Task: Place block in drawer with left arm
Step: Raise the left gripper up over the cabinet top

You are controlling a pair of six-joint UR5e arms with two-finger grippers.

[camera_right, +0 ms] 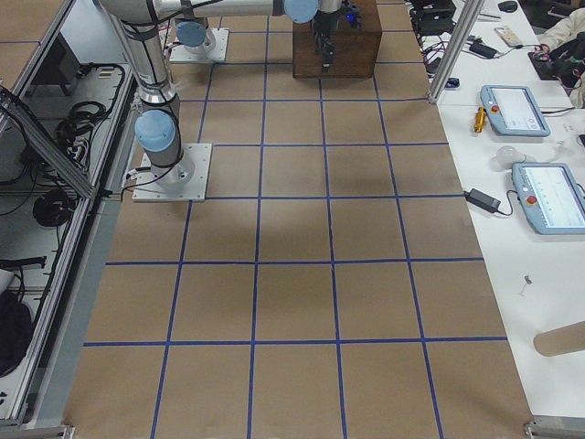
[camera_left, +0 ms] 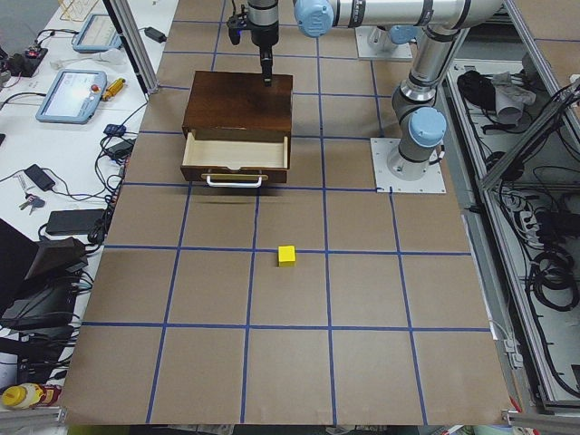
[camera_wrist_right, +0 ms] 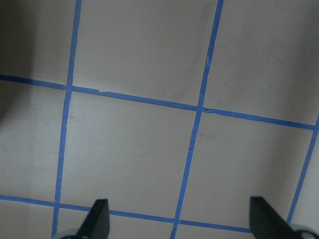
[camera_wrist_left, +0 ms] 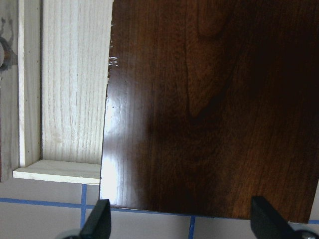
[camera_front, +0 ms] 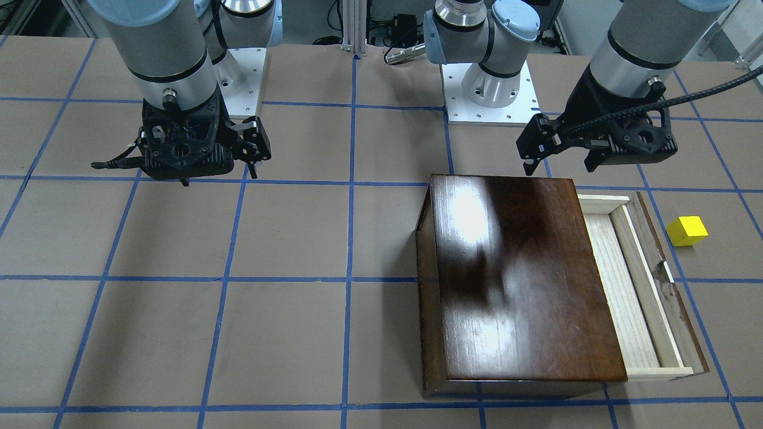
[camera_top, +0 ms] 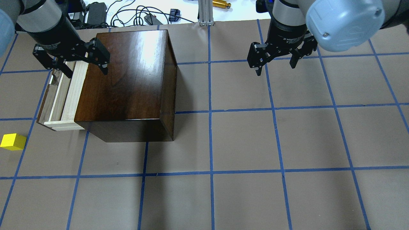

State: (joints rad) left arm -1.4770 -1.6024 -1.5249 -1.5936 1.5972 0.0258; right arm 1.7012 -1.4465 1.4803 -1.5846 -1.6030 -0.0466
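Observation:
The yellow block (camera_front: 686, 230) lies on the table beside the open drawer, apart from it; it also shows in the overhead view (camera_top: 12, 141) and the left side view (camera_left: 286, 256). The drawer (camera_front: 620, 286) (camera_top: 68, 92) is pulled out of the dark brown box (camera_front: 512, 274) (camera_top: 127, 80) and is empty. My left gripper (camera_top: 72, 64) (camera_front: 587, 162) is open and empty, hovering over the box's far edge and the drawer's far end. The left wrist view shows its fingertips (camera_wrist_left: 99, 219) over the box top (camera_wrist_left: 214, 99) and the drawer (camera_wrist_left: 70, 84). My right gripper (camera_top: 276, 65) (camera_wrist_right: 179, 224) is open and empty.
The table is brown with a blue tape grid (camera_top: 211, 111). The two arm bases (camera_front: 489, 95) stand at the robot's side. Cables and small devices (camera_top: 143, 16) lie beyond the far edge. The right gripper hangs over bare table.

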